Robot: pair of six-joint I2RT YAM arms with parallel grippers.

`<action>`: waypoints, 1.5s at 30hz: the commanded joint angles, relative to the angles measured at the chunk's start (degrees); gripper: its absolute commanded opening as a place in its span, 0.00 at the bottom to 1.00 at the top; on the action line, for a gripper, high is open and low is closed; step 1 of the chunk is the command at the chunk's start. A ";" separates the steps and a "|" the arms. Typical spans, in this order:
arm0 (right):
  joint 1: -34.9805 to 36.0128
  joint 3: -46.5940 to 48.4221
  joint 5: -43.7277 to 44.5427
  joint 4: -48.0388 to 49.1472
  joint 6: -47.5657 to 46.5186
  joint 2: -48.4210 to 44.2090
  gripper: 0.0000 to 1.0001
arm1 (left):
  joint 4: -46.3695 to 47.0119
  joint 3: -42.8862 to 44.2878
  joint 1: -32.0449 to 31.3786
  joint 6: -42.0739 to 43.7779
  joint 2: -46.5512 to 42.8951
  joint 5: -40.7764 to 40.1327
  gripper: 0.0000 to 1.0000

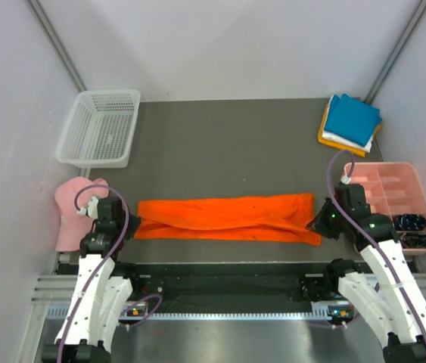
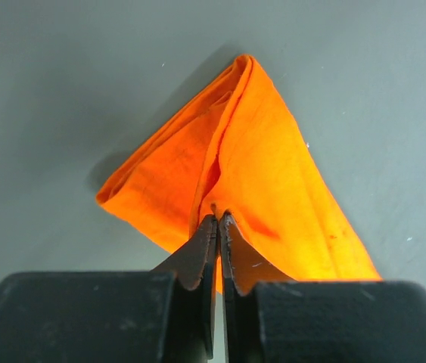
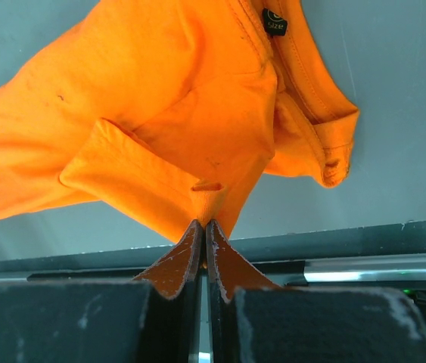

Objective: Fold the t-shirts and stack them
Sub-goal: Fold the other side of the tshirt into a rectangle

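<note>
A: Gripper check, top view. Find left gripper and right gripper at opposite ends of the orange t-shirt, folded into a long strip across the near part of the table. Note the stack of folded t-shirts at the far right corner, teal on top, well apart.

B: Left wrist view?

A: Shows left gripper pinched closed on a thin fold at the strip's corner. Looks a shallow bite, at the fingertips only.

B: Right wrist view?

A: Much the same. Shows right gripper nipped closed on a small tuft near the collar end, with the other layers hanging loose around it.

B: Risks from here?

A: Judge slipping likely on any lift or taut pull, given thin pinches on several loose layers. Risk of dropping inner layers and undoing the fold. Risk also of skewing the strip through uneven lift between arms. Watch the near table edge just beside the right pinch for snagging.
</note>
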 commanded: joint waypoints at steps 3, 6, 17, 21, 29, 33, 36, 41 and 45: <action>0.34 0.33 1.22 0.66 0.12 0.08 0.00 | -3.48 -1.47 -0.10 -5.32 -3.26 -0.64 0.09; 0.34 0.24 1.22 0.74 0.03 0.26 0.00 | -4.44 -1.83 -0.10 -6.20 -3.79 -1.17 0.29; 0.25 -0.02 0.69 1.01 -0.24 0.61 0.00 | -3.22 -0.60 -0.01 -6.82 -6.43 -3.89 0.99; 0.34 -0.03 0.60 0.83 -0.06 0.61 0.00 | -0.06 0.37 -0.10 -5.77 -3.36 -4.59 0.99; 0.34 0.85 2.09 -0.22 1.17 -0.53 0.61 | 4.34 0.99 -0.10 -4.71 1.04 -3.19 0.99; 0.25 1.56 3.85 -0.31 1.69 -0.80 0.66 | 6.54 1.16 -0.10 -4.01 2.62 -3.63 0.99; 0.34 1.91 4.55 1.35 1.70 -0.27 0.67 | 9.26 1.69 -0.10 -2.34 4.99 -3.98 0.99; 0.34 1.30 3.94 4.78 0.64 3.85 0.66 | 20.32 1.78 -0.10 6.96 12.09 3.47 0.99; 0.34 -0.02 3.94 6.37 0.90 3.60 0.66 | 29.90 3.53 -1.66 13.21 19.57 13.24 0.99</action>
